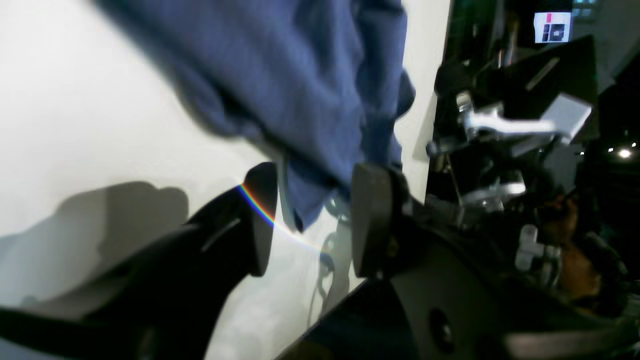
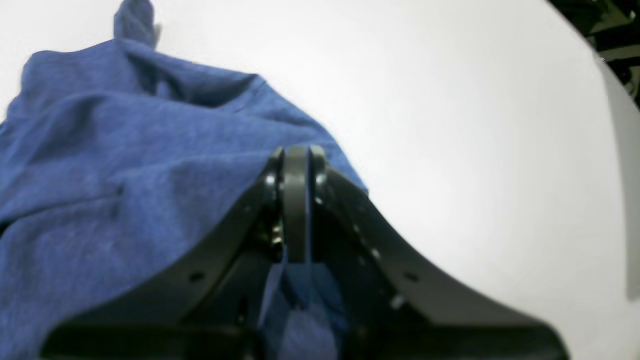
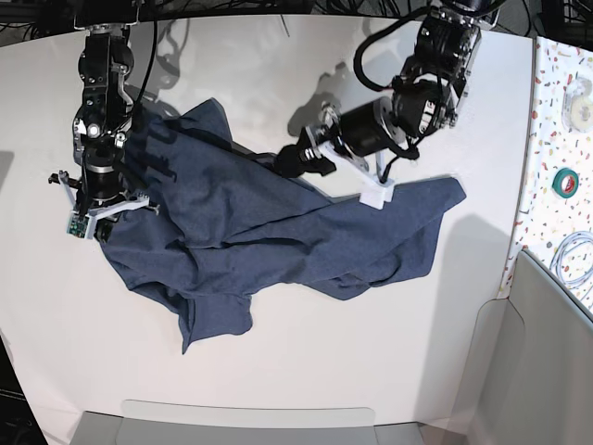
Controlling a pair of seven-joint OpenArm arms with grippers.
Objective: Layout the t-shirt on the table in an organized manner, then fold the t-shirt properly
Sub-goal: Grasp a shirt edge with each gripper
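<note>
Garment: the t-shirt (image 3: 269, 232) lies crumpled and spread across the middle of the worktop (image 3: 306, 371), with heavy folds. One loose flap points toward the near edge in the base view. No lettering shows in any view.

Garment extent: the cloth runs from the right arm's end, at the base view's left, across to a corner near the speckled side surface (image 3: 561, 139).

Left end effector (image 1: 310, 220): jaws stand apart. A corner of blue cloth lies beyond the gap between the two fingers (image 1: 372, 220). No pinch on that corner is visible. The wrist view is blurred.

Left arm position: it reaches in from the far right of the base view, its tip high over the upper edge of the shirt.

Right end effector (image 2: 296, 165): jaws pressed together with blue cloth caught between them. A strip of fabric also shows below the fingertips inside the frame.

Right arm position: at the shirt's left edge in the base view, pointing toward the near side.

Side surface items: a green tape roll (image 3: 567, 181) and a coiled white cable (image 3: 574, 255).
</note>
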